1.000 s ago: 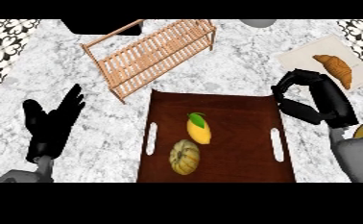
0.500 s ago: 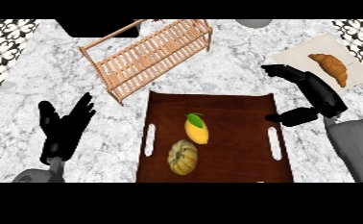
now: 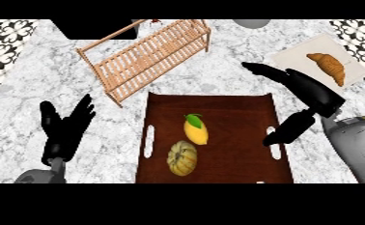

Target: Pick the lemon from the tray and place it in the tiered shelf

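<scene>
A yellow lemon (image 3: 196, 131) with a green leaf lies in the middle of the dark brown tray (image 3: 235, 108). The wooden tiered shelf (image 3: 151, 55) stands behind the tray, to the upper left. My right hand (image 3: 314, 93) hovers open above the tray's right edge, its fingers stretched toward the upper left and its thumb pointing down by the right handle; it holds nothing and is apart from the lemon. At the lower left, off the tray, my left hand (image 3: 63, 131) rests open with its fingers up.
A small tan pumpkin (image 3: 182, 158) lies on the tray just below the lemon. A croissant (image 3: 329, 67) sits on a pale board (image 3: 299, 55) at the right. A dark box (image 3: 96, 27) and a grey round object (image 3: 251, 23) stand at the counter's back.
My right hand has spread open and lifted over the tray's right edge. The left hand has drifted a little downward. Lemon and pumpkin have not moved.
</scene>
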Robot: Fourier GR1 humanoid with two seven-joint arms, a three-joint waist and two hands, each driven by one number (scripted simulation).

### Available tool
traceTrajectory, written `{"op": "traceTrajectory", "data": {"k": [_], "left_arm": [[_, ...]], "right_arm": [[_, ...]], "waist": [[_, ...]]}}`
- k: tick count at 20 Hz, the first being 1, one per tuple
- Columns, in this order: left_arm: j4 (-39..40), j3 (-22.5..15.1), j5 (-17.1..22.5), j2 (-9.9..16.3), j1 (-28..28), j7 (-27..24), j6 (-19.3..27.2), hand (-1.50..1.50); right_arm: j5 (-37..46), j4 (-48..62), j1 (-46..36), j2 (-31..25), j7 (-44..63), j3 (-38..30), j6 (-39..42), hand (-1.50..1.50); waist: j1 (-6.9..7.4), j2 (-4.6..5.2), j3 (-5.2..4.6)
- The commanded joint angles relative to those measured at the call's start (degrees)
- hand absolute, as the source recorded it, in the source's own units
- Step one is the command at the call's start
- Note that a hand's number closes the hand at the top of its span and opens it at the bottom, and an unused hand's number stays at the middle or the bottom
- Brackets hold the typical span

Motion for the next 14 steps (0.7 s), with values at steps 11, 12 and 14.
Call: {"op": "traceTrajectory", "data": {"k": [11,12,14], "left_arm": [[1.64,2.21,-1.07,-0.78,-0.65,0.08,-2.82,0.0],[5.09,3.76,-1.27,-0.8,-3.67,0.17,-3.78,0.0],[0.12,3.23,-2.3,-0.63,-0.07,-0.02,-2.26,0.0]], "right_arm": [[17.18,-7.97,-9.65,15.82,37.63,11.8,-8.63,-1.5],[17.64,-5.68,-8.67,16.69,34.76,10.35,-7.68,-1.5],[19.54,-5.65,-10.36,19.55,39.82,12.53,-7.46,-1.5]], "waist": [[0.63,0.17,0.03],[0.48,0.26,0.05],[0.78,0.17,0.06]]}}
